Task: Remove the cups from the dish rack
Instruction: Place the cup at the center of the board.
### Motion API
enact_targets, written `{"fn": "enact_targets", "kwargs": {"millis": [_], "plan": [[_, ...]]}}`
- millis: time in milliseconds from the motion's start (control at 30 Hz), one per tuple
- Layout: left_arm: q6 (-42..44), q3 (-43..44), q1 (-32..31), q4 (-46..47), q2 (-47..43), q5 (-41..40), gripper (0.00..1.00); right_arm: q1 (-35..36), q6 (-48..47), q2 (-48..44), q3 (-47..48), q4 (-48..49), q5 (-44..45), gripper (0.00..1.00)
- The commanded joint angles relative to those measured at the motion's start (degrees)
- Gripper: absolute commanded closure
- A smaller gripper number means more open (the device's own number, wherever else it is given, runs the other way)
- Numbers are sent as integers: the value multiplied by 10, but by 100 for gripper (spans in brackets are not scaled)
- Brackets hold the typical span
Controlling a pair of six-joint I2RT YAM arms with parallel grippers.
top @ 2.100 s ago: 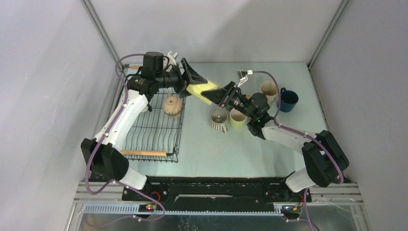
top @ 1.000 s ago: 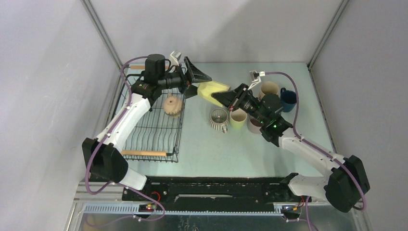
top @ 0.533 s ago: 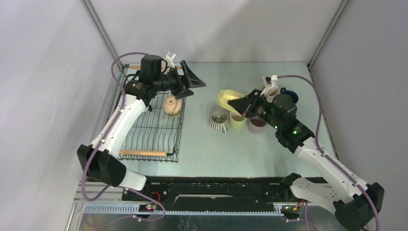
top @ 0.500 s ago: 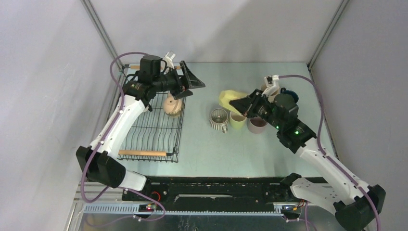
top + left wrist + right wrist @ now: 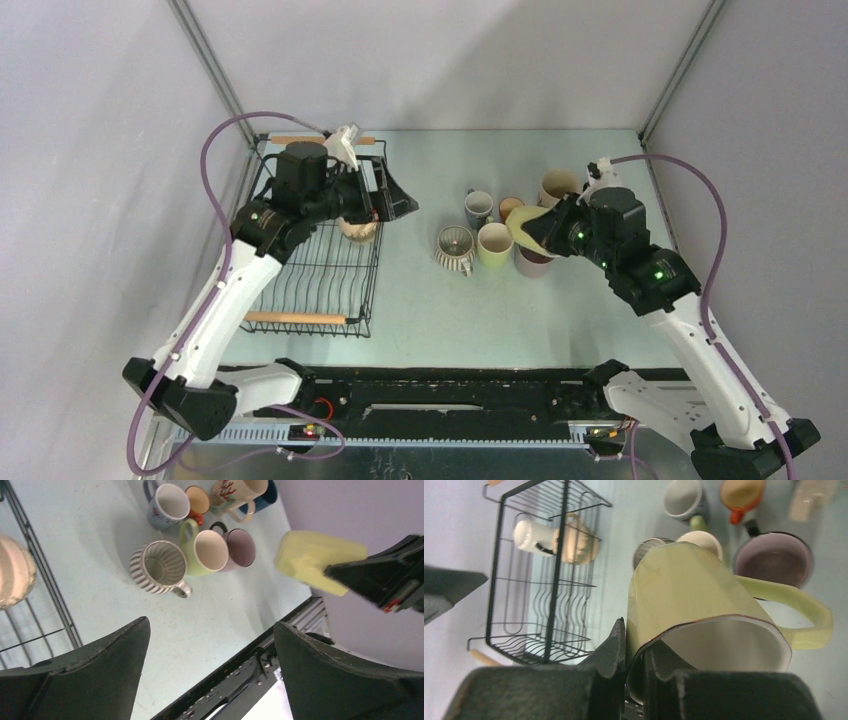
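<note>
My right gripper [image 5: 636, 635] is shut on the rim of a pale yellow-green cup [image 5: 684, 590], one finger inside and one outside. It holds that cup [image 5: 527, 228] tilted in the air above the cups on the table. My left gripper [image 5: 385, 200] hangs open and empty over the right edge of the black wire dish rack [image 5: 320, 262]. A ribbed cream cup [image 5: 576, 545] and a white cup [image 5: 530, 534] lie in the rack's far end.
Cups grouped on the table: ribbed grey [image 5: 160, 570], yellow-green [image 5: 207, 550], mauve [image 5: 240, 547], grey-blue [image 5: 167, 502], small orange [image 5: 199, 500], tan patterned [image 5: 240, 490], dark blue [image 5: 267, 492]. The rack has a wooden handle [image 5: 297, 318] at its near end.
The right arm has carried the yellow-green cup to the right, away from the left gripper and over the group of cups. The left gripper has drawn back over the rack, still open.
</note>
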Motion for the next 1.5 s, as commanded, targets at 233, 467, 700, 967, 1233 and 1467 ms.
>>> {"fn": "enact_targets", "kwargs": {"millis": [233,467,700,967,1233,1467], "plan": [[65,-89,-31,7,-57,-84,0,-95,-40,62,104,-142,95,100],[71,-123,-33,23,-79,-88,0,-185,-52,116,104,-156,100,100],[64,-162,-33,53,-92,-91,0,-242,-58,168,101,-141,99,100],[75,-186,-33,75,-117,-121,0,-255,-48,248,101,-116,91,100],[81,-214,-33,96,-142,-132,0,-256,-37,329,109,-88,90,100],[82,-219,-32,96,-145,-135,0,-256,-33,389,133,-92,94,100]]}}
